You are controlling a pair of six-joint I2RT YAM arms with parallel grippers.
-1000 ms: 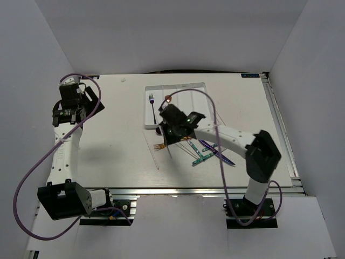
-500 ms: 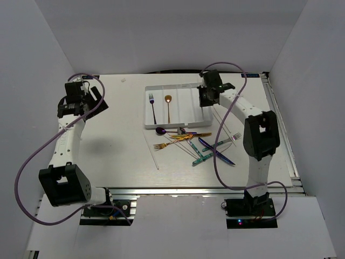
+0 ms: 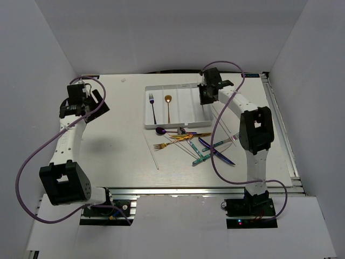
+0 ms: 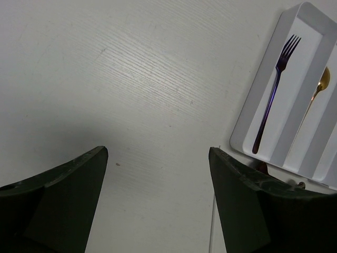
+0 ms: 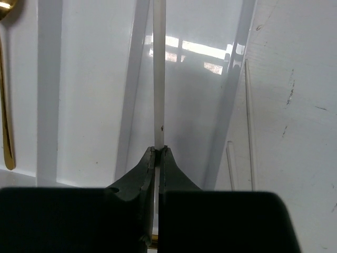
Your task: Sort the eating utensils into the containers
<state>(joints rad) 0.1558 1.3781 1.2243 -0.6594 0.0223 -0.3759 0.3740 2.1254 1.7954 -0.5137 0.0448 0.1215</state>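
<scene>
Ok so right now the right gripper is clamped tight on a white chopstick. It pinches the stick near its middle, so the ends poke out ahead and behind, lined up lengthwise with the white tray. The stick is over the rightmost compartment, close to the divider on its left. Can't tell if the far tip touches the tray floor or just hangs above it. Holding it parallel to the slot makes sense imo: these compartments are long and narrow, so anything crooked would bridge a divider.

Tray so far has a purple fork in the leftmost compartment and a gold spoon in the one next to it. Looks like one type per slot, so the chopsticks getting their own lane fits.

The left gripper has its jaws spread wide with nothing in them. It's over bare table left of the tray, well apart from the right arm, probably just keeping out of the way.

Most of the job is left, I reckon. The pile of utensils lies crisscrossed just in front of the tray, and another chopstick lies on the table just beside the tray's right wall. Next thing is presumably letting go, and a thin stick like that could roll or bounce.
</scene>
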